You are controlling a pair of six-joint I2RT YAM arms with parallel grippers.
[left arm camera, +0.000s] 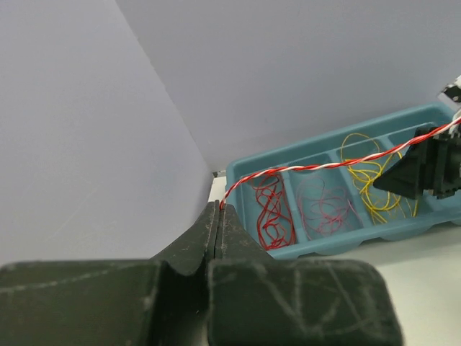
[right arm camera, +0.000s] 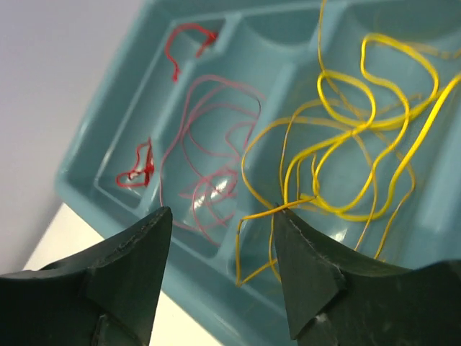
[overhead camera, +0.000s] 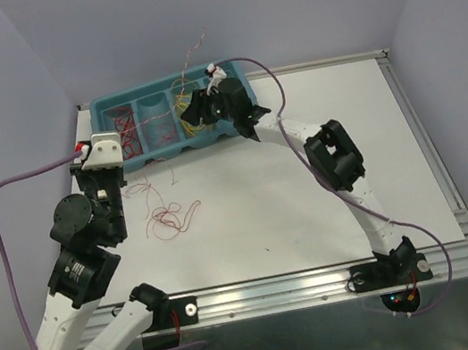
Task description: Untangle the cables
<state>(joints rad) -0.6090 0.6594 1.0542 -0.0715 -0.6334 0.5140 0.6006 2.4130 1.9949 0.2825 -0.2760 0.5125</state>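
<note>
A teal divided tray [overhead camera: 148, 159] at the back of the table holds thin cables sorted by colour. In the left wrist view these are red cables [left arm camera: 271, 213], pink cables [left arm camera: 328, 206] and yellow cables [left arm camera: 373, 182]. My left gripper [left arm camera: 218, 207] is shut on a red-and-white twisted cable [left arm camera: 317, 166], which curves loosely across the tray towards the right gripper. It sits at the tray's left end [overhead camera: 120, 145]. My right gripper [right arm camera: 222, 213] is open over the tray [overhead camera: 189, 112]. A yellow cable [right arm camera: 360, 144] lies against its right fingertip [right arm camera: 282, 220].
Loose red and pink cables [overhead camera: 169, 218] lie curled on the white table in front of the tray. A thin cable end [overhead camera: 193, 53] sticks up above the tray. Grey walls close in at the left and back. A metal rail [overhead camera: 308, 284] runs along the near edge.
</note>
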